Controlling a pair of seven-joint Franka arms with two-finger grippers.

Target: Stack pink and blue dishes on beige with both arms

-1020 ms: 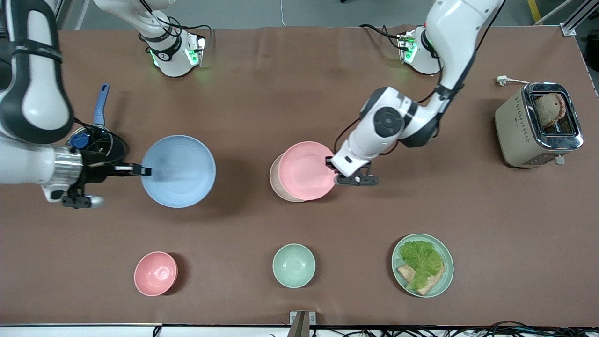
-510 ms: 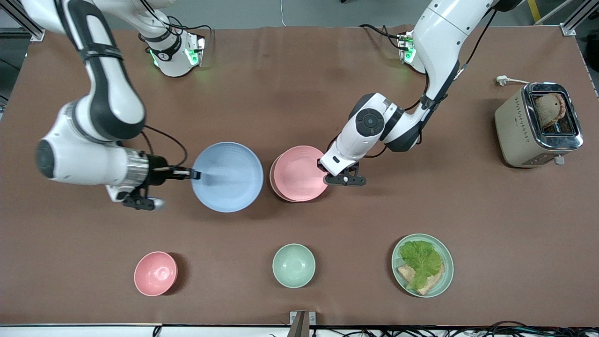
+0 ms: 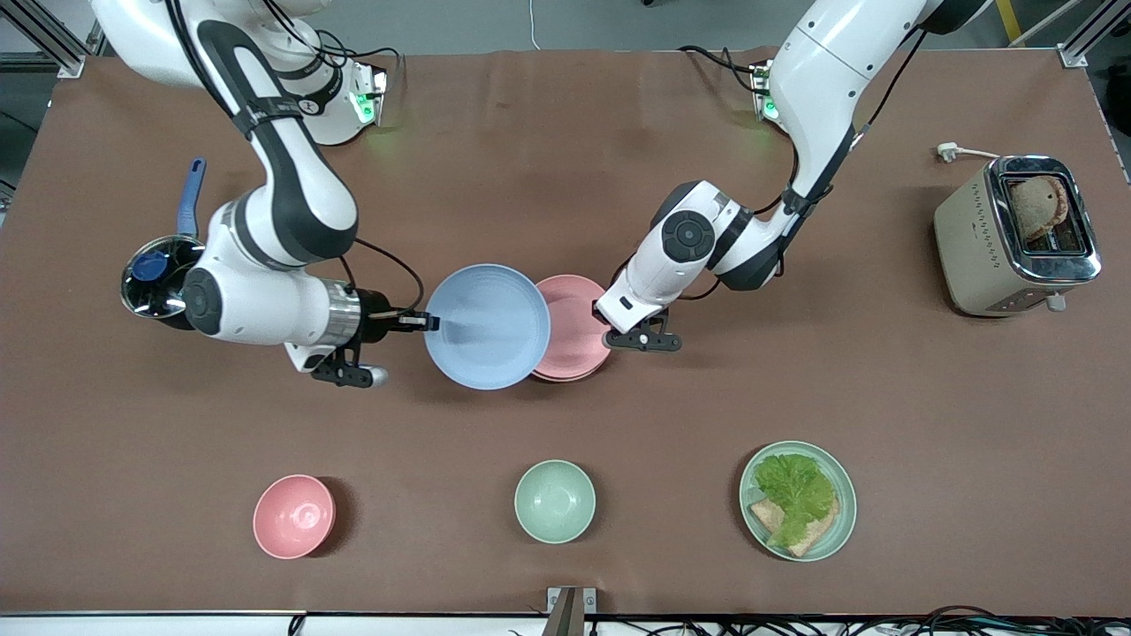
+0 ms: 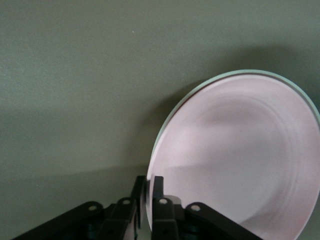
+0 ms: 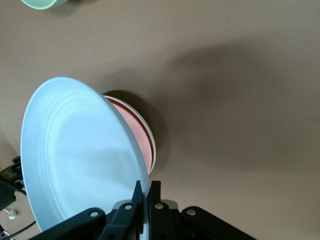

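Note:
The pale pink plate lies on the beige plate, of which only a thin pale rim shows in the right wrist view. My left gripper is at the pink plate's rim on the side toward the left arm's end, and the left gripper is just opening around that rim. My right gripper is shut on the edge of the pale blue plate. It holds that plate tilted in the air, overlapping the pink plate's edge. In the right wrist view, the blue plate sits in the right gripper.
Nearer the front camera stand a small pink bowl, a mint-green bowl and a green plate with lettuce and bread. A beige toaster is at the left arm's end. A steel pot with a blue handle is at the right arm's end.
The right arm carried the blue plate across toward the pink plate until it overlaps it. The left gripper lowered the pink plate squarely onto the beige one, which is now almost covered.

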